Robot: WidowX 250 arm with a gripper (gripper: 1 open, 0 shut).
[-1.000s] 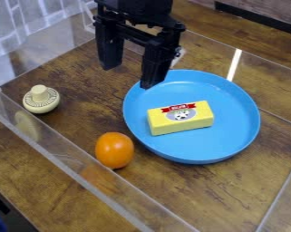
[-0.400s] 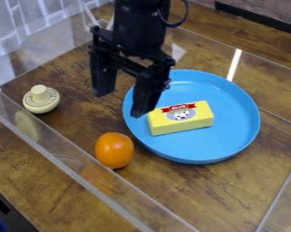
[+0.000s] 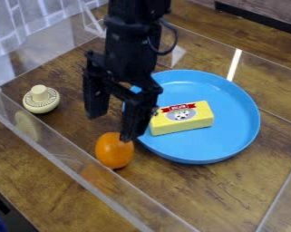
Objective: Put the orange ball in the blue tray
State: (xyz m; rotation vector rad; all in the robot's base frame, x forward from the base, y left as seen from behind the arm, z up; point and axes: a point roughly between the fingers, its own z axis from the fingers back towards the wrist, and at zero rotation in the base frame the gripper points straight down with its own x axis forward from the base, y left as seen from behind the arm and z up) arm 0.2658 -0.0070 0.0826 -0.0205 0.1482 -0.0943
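The orange ball (image 3: 112,151) lies on the wooden table just left of the blue tray (image 3: 227,136). My gripper (image 3: 115,118) hangs directly above the ball, open, its two black fingers spread wide with nothing between them. One fingertip (image 3: 130,130) reaches down almost to the ball's top; whether it touches cannot be told. A yellow rectangular block (image 3: 181,116) lies inside the tray.
A cream ridged knob-topped object (image 3: 40,98) sits at the left on the table. Clear plastic walls run along the table's near left edge (image 3: 63,154) and far side. The arm's black body rises behind the gripper.
The gripper has come down and toward the front left, from above the tray's far rim to just over the orange ball, staying open. The ball, block and tray have not moved.
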